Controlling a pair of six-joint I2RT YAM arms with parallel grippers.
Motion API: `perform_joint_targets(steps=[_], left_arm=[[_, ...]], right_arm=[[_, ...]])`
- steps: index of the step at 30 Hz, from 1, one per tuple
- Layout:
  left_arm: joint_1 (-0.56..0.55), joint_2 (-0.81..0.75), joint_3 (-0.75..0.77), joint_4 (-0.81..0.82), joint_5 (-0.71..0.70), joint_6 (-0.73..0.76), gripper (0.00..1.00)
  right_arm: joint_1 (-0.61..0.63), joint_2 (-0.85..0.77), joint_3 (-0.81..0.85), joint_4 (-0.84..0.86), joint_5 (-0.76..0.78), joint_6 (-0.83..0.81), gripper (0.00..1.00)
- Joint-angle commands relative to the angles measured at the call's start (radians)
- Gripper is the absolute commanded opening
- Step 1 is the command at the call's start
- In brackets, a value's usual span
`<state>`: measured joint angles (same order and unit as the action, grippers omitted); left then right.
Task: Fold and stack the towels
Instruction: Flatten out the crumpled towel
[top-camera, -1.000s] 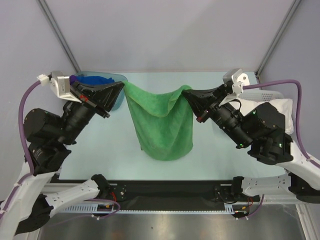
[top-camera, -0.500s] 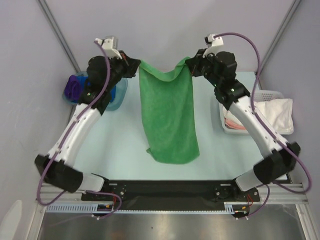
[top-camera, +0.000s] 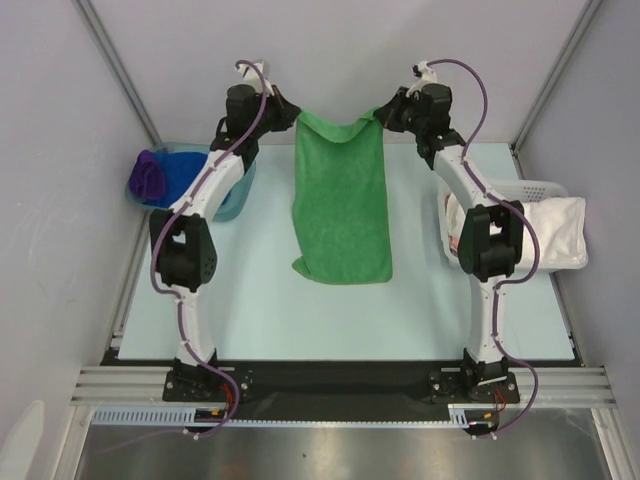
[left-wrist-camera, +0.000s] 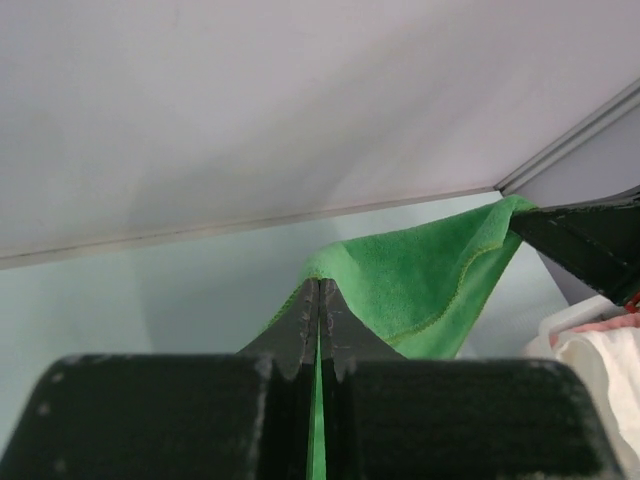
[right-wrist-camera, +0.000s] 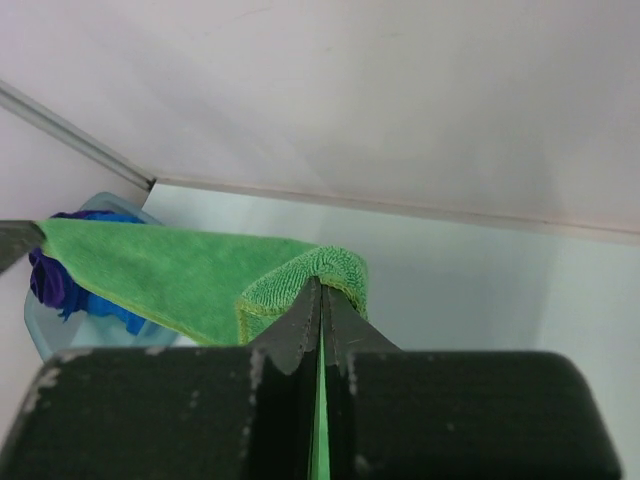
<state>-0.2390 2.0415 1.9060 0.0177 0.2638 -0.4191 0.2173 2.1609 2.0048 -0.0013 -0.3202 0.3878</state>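
Note:
A green towel (top-camera: 340, 200) hangs stretched between both grippers at the far side of the table, its lower edge resting near the table's middle. My left gripper (top-camera: 290, 115) is shut on the towel's top left corner; in the left wrist view the jaws (left-wrist-camera: 319, 290) pinch the green cloth (left-wrist-camera: 430, 280). My right gripper (top-camera: 381, 116) is shut on the top right corner; in the right wrist view the jaws (right-wrist-camera: 322, 290) pinch the towel (right-wrist-camera: 180, 275). Both arms reach far out and high.
A blue tub (top-camera: 185, 180) with purple and blue towels stands at the far left, also in the right wrist view (right-wrist-camera: 70, 300). A white basket (top-camera: 530, 225) with white cloth stands at the right, partly seen in the left wrist view (left-wrist-camera: 600, 350).
Both arms have swung from near the camera to the far side of the table, carrying the towel away and down. The towel now hangs longer and narrower.

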Motion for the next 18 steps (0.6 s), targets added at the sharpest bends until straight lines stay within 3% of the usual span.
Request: perform_joint_targets(steps=[1, 8, 14, 18], left_arm=[[0.009, 0.065, 0.096, 0.038, 0.035, -0.015, 0.0], [0.001, 0.085, 0.071, 0.036, -0.001, 0.028, 0.0], [-0.003, 0.171, 0.209, -0.053, 0.005, 0.032, 0.0], [-0.022, 0.105, 0.161, -0.038, -0.018, 0.065, 0.0]], right_arm=[[-0.015, 0.056, 0.091, 0.049, -0.033, 0.046, 0.0], [-0.09, 0.08, 0.038, 0.089, -0.022, 0.123, 0.0], [-0.105, 0.094, 0.086, 0.028, 0.02, 0.146, 0.0], [-0.107, 0.062, 0.054, 0.01, 0.052, 0.142, 0.0]])
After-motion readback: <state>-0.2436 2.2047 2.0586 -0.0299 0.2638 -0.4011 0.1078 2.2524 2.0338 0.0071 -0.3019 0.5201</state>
